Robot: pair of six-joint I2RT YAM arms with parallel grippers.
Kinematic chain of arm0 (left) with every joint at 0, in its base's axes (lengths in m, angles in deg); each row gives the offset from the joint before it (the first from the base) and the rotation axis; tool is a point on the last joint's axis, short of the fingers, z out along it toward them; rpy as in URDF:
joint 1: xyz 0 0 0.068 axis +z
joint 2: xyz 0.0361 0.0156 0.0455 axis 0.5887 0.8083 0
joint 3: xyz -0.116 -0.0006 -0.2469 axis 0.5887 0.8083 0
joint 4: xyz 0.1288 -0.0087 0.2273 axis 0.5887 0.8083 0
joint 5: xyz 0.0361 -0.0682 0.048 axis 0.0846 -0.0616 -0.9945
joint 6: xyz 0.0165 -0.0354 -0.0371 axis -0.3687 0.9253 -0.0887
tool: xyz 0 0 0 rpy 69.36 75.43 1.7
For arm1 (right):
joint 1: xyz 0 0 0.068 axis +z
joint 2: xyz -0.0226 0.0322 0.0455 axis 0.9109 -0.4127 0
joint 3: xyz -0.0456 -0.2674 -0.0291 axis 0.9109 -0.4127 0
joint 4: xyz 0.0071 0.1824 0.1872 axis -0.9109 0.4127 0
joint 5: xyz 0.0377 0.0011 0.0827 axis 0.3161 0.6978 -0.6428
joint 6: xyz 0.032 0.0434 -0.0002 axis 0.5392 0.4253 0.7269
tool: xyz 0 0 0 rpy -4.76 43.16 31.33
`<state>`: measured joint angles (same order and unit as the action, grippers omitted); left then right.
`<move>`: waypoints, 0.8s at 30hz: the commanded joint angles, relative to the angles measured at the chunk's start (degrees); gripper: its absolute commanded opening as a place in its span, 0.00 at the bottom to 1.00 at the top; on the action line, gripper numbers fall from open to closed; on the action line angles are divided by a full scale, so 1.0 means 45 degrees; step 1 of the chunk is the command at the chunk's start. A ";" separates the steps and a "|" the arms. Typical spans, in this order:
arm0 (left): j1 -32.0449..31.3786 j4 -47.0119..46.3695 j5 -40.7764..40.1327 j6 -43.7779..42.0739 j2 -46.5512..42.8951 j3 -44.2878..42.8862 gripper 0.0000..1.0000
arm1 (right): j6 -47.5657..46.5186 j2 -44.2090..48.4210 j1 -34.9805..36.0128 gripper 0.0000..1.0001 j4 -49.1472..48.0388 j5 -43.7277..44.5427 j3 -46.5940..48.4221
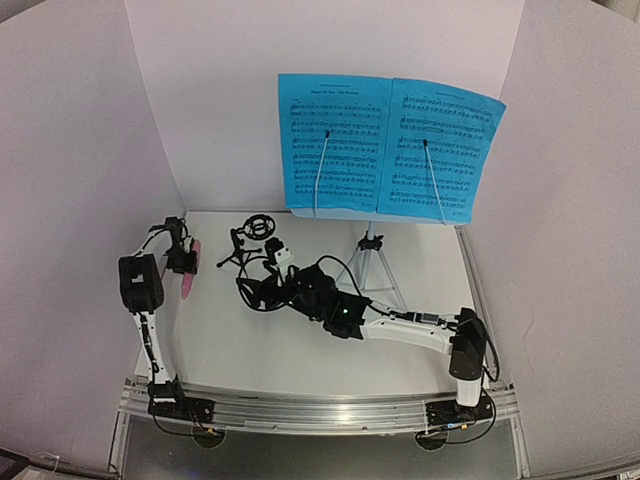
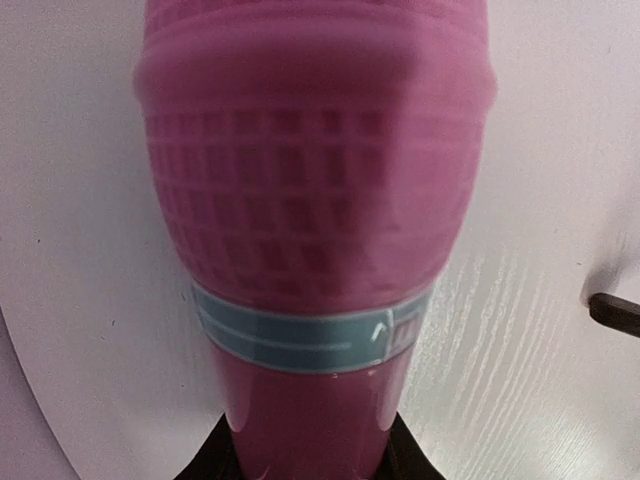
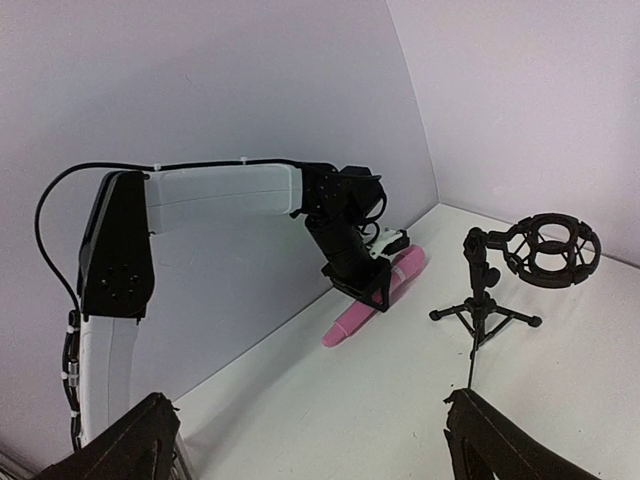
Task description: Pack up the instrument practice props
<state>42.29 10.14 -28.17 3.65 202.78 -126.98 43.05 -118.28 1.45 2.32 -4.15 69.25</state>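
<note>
The pink stick microphone (image 1: 189, 277) lies on the white table by the left wall; it fills the left wrist view (image 2: 315, 200). My left gripper (image 1: 183, 262) is shut on its body, with a dark finger pressed against each side (image 2: 312, 462). The right wrist view shows this grip (image 3: 372, 292) on the microphone (image 3: 350, 322). The small black tripod mic stand (image 1: 255, 236) stands upright and empty (image 3: 520, 268). My right gripper (image 1: 262, 287) is open and empty (image 3: 310, 440), low near the mic stand. Blue sheet-music pages (image 1: 385, 145) rest on the music stand, hiding its desk; its silver tripod (image 1: 375, 265) shows.
White walls enclose the table on the left (image 1: 90, 200), back and right. Black cables (image 1: 250, 292) loop beside my right wrist. My right arm (image 1: 410, 330) stretches across the table just in front of the silver tripod's legs.
</note>
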 commanded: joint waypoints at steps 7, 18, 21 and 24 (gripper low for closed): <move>0.0022 0.0550 -0.0110 -0.0305 0.1115 -0.0900 0.23 | -0.0268 0.0367 0.0133 0.93 -0.0280 0.0235 0.0314; 0.0013 0.0049 -0.0022 -0.0236 0.0931 -0.0615 0.48 | -0.0478 0.0219 0.0133 0.94 -0.0294 0.0272 0.0460; 0.0022 -0.0020 -0.0052 -0.0223 0.0932 -0.0739 0.49 | -0.0511 0.0260 0.0135 0.94 -0.0294 0.0281 0.0410; 0.0014 -0.0044 -0.0054 -0.0223 0.0895 -0.0839 0.49 | -0.0524 0.0266 0.0133 0.94 -0.0294 0.0165 0.0406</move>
<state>42.11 10.89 -28.62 2.86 205.37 -130.85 41.40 -118.28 1.70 2.32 -3.57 69.25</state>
